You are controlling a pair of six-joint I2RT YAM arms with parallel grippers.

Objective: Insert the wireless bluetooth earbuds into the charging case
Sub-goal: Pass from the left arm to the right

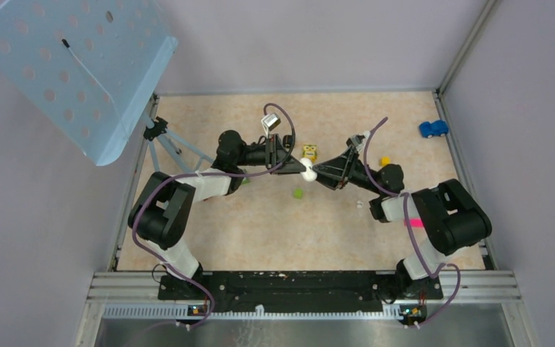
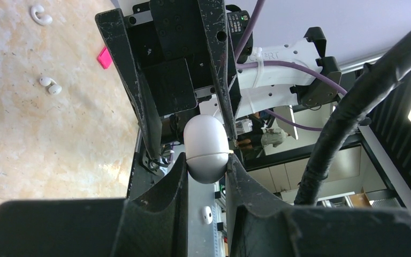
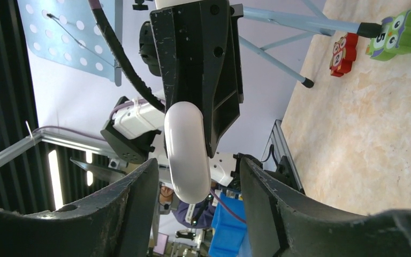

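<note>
My left gripper [image 2: 206,160] is shut on the white, egg-shaped charging case [image 2: 206,147] and holds it closed in the air above the table's middle [image 1: 308,171]. My right gripper [image 3: 198,163] faces it, open, with the case's end [image 3: 186,150] between its jaws, close to the left finger and apart from the right one. Two small earbuds lie on the table in the left wrist view, and they look white, not black: one at the top left [image 2: 41,14], one below it [image 2: 50,84]. Two small white specks show near the right arm.
A green cube [image 1: 298,193], a yellow toy [image 1: 309,152], a small orange piece [image 1: 385,161] and a blue toy car [image 1: 433,129] lie on the table. A pink item [image 1: 413,223] lies by the right arm. Owl blocks [image 3: 398,33], a tripod [image 1: 166,137] and a blue perforated panel [image 1: 79,65] are at the left.
</note>
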